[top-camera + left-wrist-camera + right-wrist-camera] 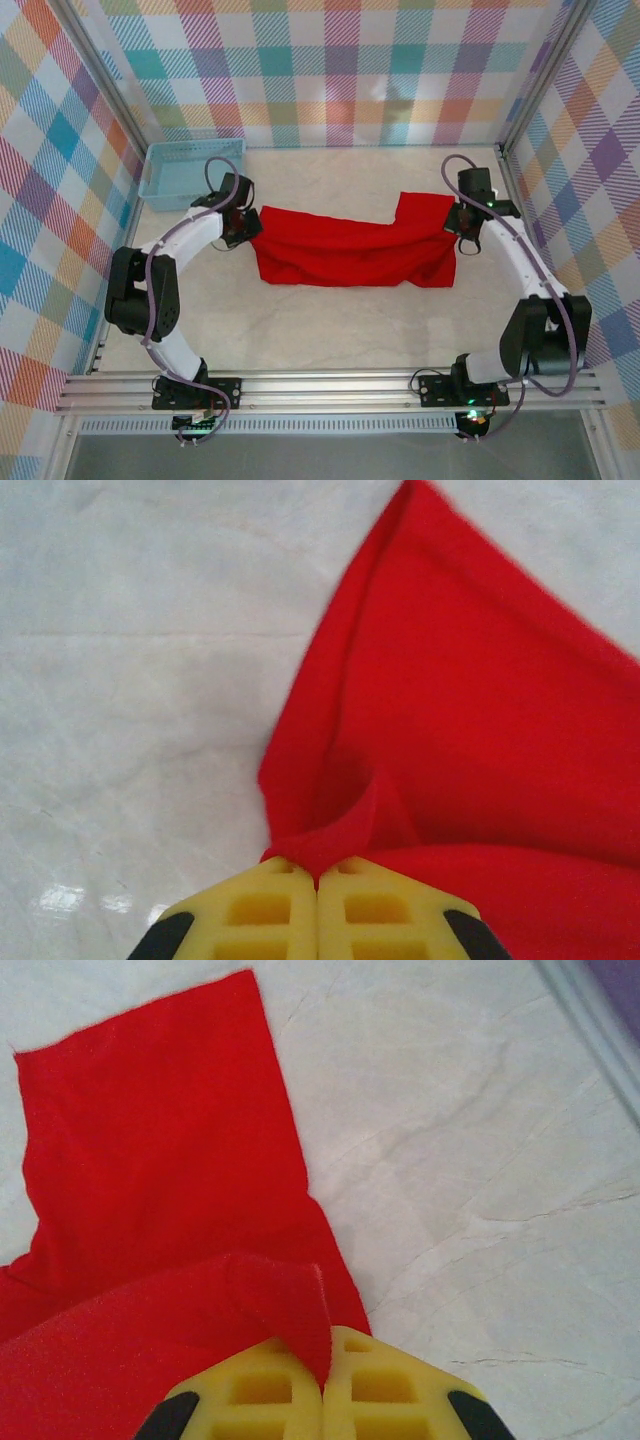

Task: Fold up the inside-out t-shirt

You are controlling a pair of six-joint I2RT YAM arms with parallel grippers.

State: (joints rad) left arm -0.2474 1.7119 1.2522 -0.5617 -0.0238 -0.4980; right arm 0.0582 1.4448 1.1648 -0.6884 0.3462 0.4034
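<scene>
Pale tabletop, red t-shirt between both jaws, each clamped on its cloth.

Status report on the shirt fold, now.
Left end effector shut on t-shirt, left end. Right end effector shut on right end. Blue basket far-left, clear.

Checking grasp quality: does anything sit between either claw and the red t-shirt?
Nothing visible. The left claw and right claw are each pinched straight onto the t-shirt; the blue basket sits apart, far left.

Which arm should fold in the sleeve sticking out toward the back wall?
Right, probably: the right end effector grips the t-shirt beside that sleeve; the left end effector pinches the opposite end.
</scene>
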